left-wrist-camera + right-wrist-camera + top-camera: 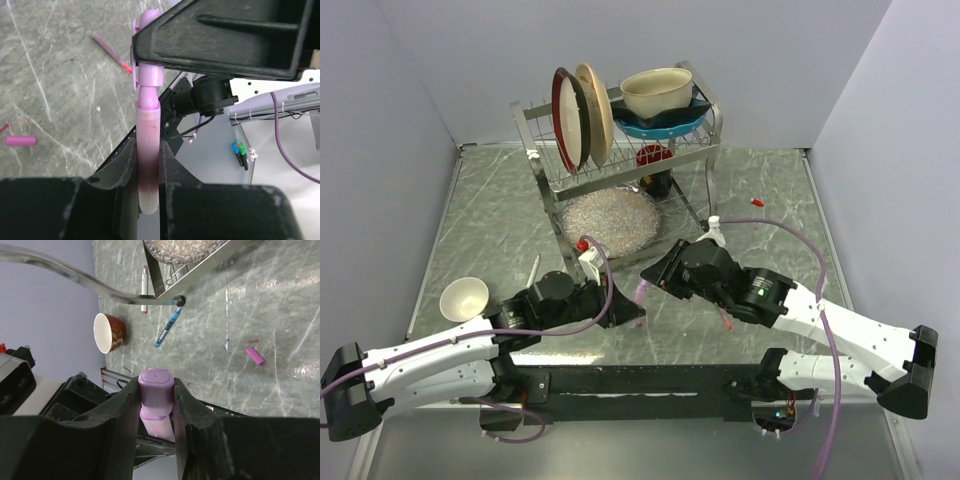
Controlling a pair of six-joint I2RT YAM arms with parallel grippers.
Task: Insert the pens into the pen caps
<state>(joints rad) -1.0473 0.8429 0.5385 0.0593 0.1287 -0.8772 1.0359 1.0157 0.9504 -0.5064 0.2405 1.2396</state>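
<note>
My left gripper (148, 147) is shut on the body of a lilac-pink pen (148, 165). My right gripper (156, 385) is shut on a lilac cap (156, 386) that sits on that pen's tip (149, 75). The two grippers meet above the table's middle, left (632, 308) and right (655, 275). On the table lie a salmon pink pen (112, 51), a dark blue pen (167, 328), a whitish pen with a red tip (144, 290), a loose pink cap (254, 356) and a small red cap (757, 202).
A metal dish rack (705, 150) with plates and bowls stands at the back, a speckled plate (610, 220) on its lower shelf. A red-brown patterned bowl, white inside (463, 297), sits at the left. Purple cables (820, 290) loop over both arms.
</note>
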